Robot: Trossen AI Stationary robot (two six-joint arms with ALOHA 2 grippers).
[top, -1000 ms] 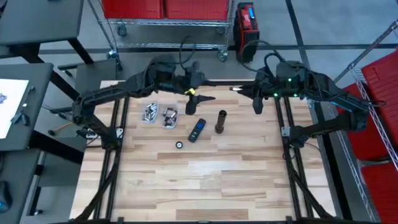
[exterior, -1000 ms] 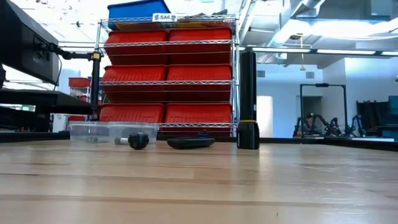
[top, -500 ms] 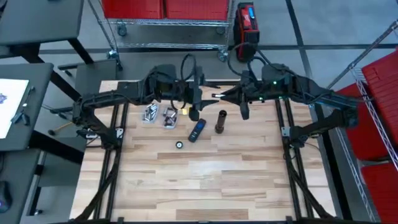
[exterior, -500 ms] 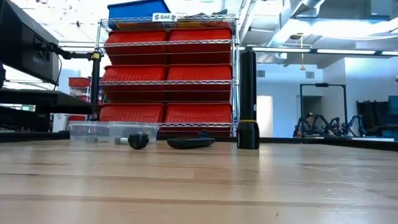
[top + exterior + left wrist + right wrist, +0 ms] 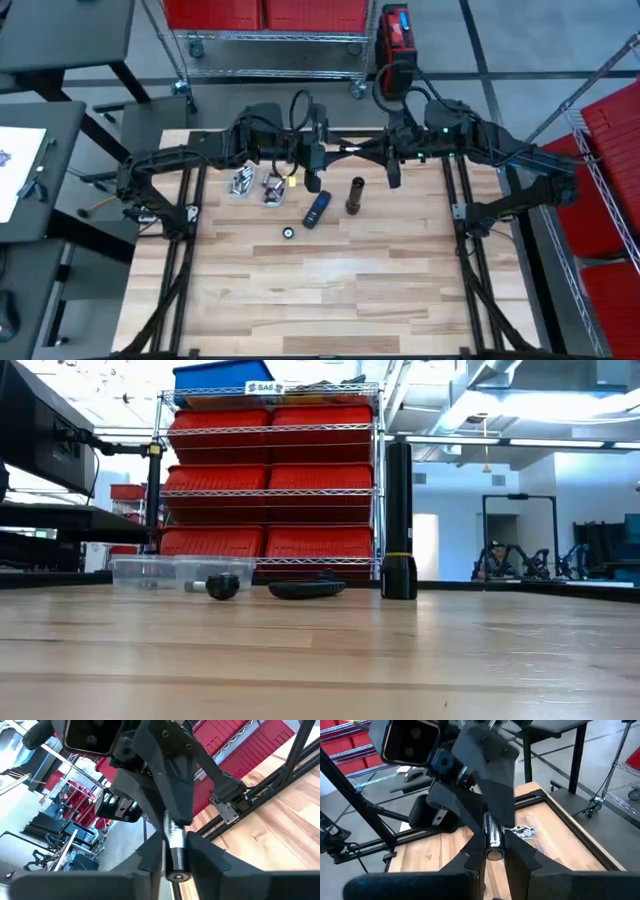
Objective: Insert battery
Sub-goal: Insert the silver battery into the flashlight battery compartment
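A silver battery (image 5: 493,838) is gripped at both ends in mid-air (above the table), the black flashlight (image 5: 355,194) upright.

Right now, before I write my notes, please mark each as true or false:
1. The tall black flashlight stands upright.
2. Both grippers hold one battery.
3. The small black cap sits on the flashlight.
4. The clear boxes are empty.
1. True: the tall black cylindrical flashlight stands upright on the wooden table.
2. True: the left gripper and the right gripper both clamp the silver cylindrical battery in the air.
3. False: the small black round cap lies on the table, apart from the flashlight.
4. False: the clear plastic boxes hold small silver pieces.
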